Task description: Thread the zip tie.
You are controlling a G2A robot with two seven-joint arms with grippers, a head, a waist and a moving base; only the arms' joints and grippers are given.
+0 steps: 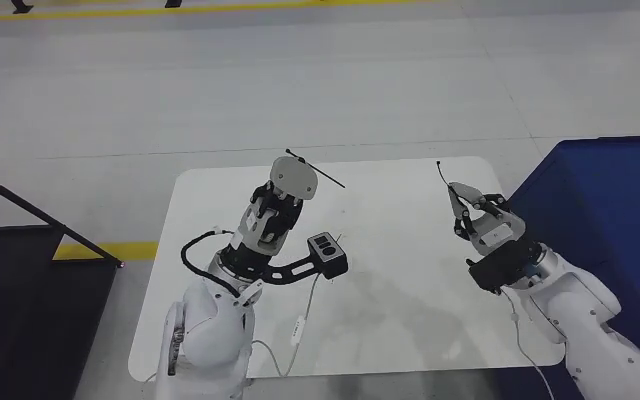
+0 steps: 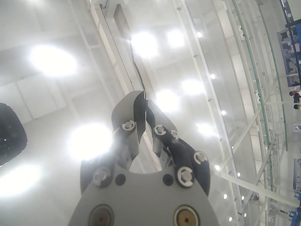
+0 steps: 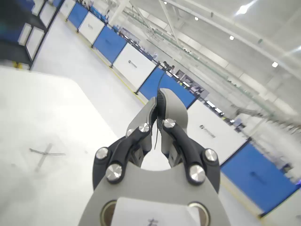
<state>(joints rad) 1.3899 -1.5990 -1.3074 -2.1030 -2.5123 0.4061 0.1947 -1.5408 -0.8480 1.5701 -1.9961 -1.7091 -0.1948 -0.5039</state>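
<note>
My left gripper (image 1: 303, 166) stands over the table's far left part, pointing upward, shut on a thin black zip tie (image 1: 322, 174) that sticks out on both sides of it. In the left wrist view the fingertips (image 2: 141, 99) pinch that tie (image 2: 137, 69), which rises toward the ceiling. My right gripper (image 1: 453, 192) is near the far right edge, shut on a second black zip tie (image 1: 441, 172) whose small head points away from me. The right wrist view shows this tie (image 3: 160, 81) above the shut right gripper (image 3: 158, 97) and hanging down between the fingers. The two ties are well apart.
The white table (image 1: 400, 300) has rounded corners. A blue barrier (image 1: 590, 200) stands close on the right and a black frame (image 1: 40, 225) on the left. A white cable (image 1: 300, 325) lies near the front. A faint tape cross (image 3: 44, 154) marks the tabletop.
</note>
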